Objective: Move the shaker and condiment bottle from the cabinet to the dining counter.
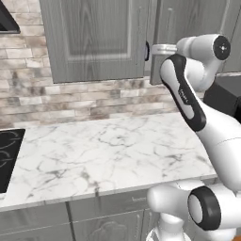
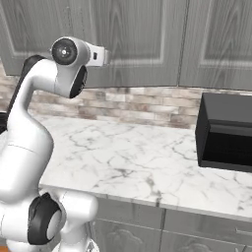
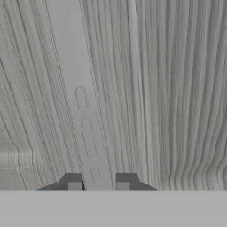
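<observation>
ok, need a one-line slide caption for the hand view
Pincer straddling the pale vertical handle of the closed grey wood-grain cabinet door, fingertips on either side.

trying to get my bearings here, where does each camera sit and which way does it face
Left base view: behind the arm's left, facing the grey wood-grain wall cabinet and white marble worktop; the arm rises lower right.
Right base view: behind its right, same cabinet and worktop, plus a black boxy appliance; the arm rises lower left.
Hand view: on the hand, close against a cabinet door; the pincer straddles a pale bar handle.
Both base views share cabinet, worktop and brick backsplash.

Several cabinet doors (image 1: pixel 96 37), one cooktop (image 1: pixel 8 157)
</observation>
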Available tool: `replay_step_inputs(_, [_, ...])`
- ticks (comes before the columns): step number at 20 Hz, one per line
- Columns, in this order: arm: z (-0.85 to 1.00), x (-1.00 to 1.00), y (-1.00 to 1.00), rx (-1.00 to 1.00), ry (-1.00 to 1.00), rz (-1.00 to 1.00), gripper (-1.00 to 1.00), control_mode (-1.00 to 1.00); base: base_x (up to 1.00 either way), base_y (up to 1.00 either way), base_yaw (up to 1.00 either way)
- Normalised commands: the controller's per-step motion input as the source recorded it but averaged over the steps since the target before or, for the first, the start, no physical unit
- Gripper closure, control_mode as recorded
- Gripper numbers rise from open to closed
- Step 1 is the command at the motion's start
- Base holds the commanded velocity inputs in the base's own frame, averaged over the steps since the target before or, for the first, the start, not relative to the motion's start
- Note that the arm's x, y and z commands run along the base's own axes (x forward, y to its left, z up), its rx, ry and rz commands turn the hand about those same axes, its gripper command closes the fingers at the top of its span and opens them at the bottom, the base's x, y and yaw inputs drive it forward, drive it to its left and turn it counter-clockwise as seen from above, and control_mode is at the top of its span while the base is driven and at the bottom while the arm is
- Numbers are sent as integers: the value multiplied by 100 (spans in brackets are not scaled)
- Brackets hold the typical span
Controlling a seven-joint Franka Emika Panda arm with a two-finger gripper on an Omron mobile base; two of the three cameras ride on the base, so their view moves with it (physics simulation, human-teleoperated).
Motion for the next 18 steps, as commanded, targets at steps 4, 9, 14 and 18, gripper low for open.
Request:
replay_step_inputs(4, [20,-98,-73,-9,1,0,100,-100,0,0,0])
replay_step_inputs(9, [8,-100,-93,-4,0,2,100,-100,0,0,0])
replay_step_inputs(14, [1,-100,-100,-1,0,5,100,-100,0,0,0])
replay_step_inputs(18, [-13,-62,-58,0,1,23,-100,-100,0,0,0])
